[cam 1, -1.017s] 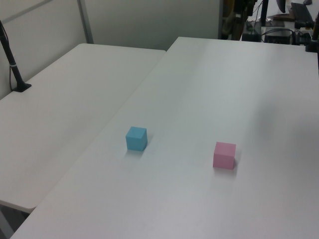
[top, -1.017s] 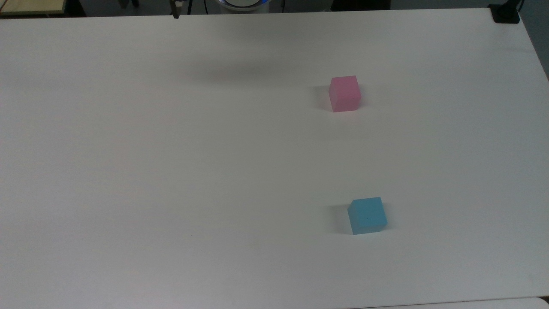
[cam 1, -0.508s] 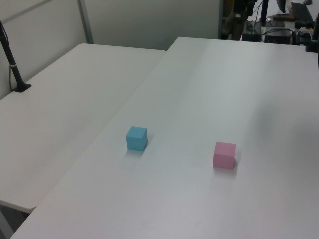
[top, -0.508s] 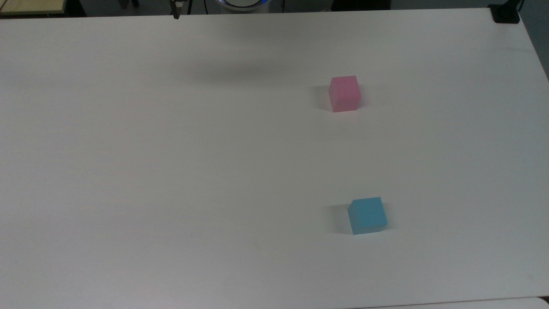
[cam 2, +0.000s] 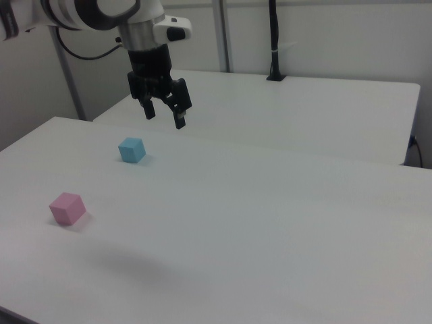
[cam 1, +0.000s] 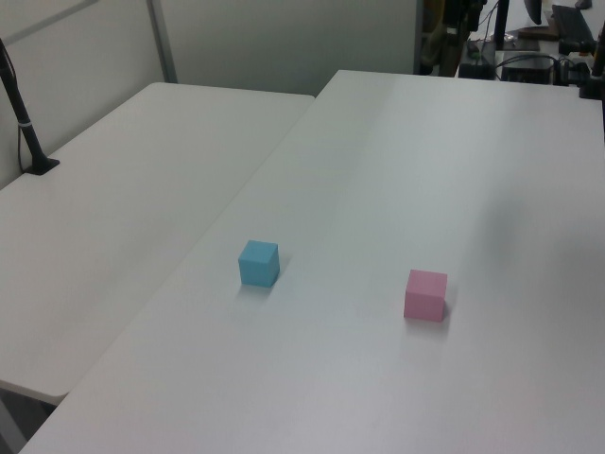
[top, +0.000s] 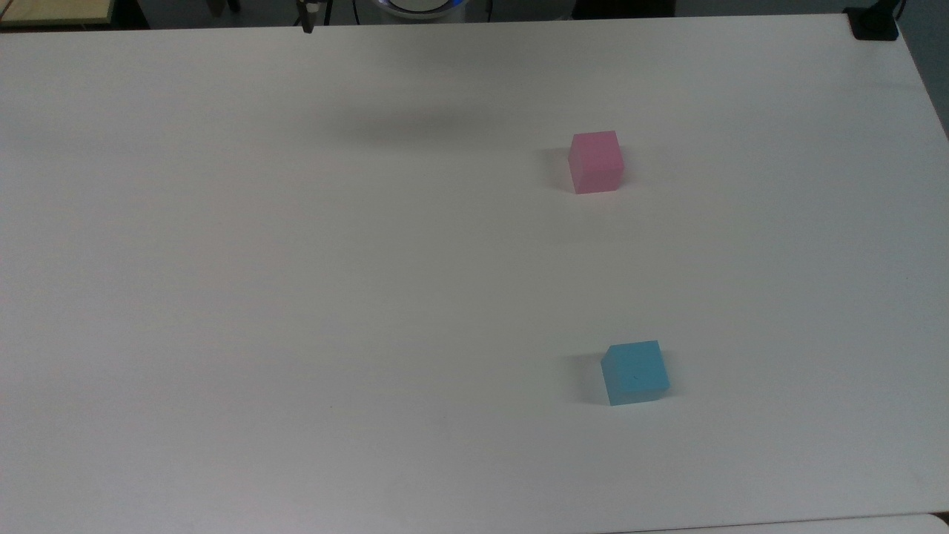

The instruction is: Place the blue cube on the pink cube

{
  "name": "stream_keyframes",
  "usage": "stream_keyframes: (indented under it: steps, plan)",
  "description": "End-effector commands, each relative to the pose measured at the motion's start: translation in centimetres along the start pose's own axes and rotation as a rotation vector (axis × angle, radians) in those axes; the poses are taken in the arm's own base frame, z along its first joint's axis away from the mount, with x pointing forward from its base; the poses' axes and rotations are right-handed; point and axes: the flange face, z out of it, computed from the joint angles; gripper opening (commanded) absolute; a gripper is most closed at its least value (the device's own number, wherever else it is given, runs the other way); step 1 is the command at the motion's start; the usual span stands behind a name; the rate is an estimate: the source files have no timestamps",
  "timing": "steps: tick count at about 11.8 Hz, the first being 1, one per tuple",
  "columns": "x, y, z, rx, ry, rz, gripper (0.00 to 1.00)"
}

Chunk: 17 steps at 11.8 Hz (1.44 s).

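Nothing has shifted since the earlier frames: both cubes sit where they were in the top and left views, and only a small dark tip at the top view's upper edge looks barely changed. The blue cube (top: 635, 372) rests on the white surface (top: 296, 297), at about six o'clock from the pink cube (top: 595, 161) in the top view and well apart from it. In the right view the pincer (cam 2: 164, 113) hangs released, fingers spread and empty, high above the surface, with the blue cube (cam 2: 131, 150) at about seven o'clock of it.

The step in hand looks like the approach. To do it well, centre over the blue cube, turn the wrist so the fingers meet two flat opposite faces, since the cube sits slightly skewed, then descend straight before clenching.
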Motion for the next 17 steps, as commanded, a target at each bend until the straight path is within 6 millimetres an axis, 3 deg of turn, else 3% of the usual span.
stream_keyframes:
  steps: [1,4,6,8,12,14,17]
  plan:
    - [-0.2,-0.6,0.3,0.013,0.004,-0.028,1.00]
    - [-0.1,-1.0,0.5,0.015,-0.001,-0.071,1.00]
    - [-0.3,-2.8,0.6,0.017,-0.012,-0.103,1.00]
    - [-0.6,-6.2,0.8,0.018,-0.020,-0.151,1.00]
    - [0.5,-14.9,3.9,0.023,-0.052,-0.197,1.00]
    - [0.0,-20.5,2.3,0.036,0.015,-0.204,1.00]
    - [-1.0,-26.6,1.3,0.072,0.116,-0.201,1.00]
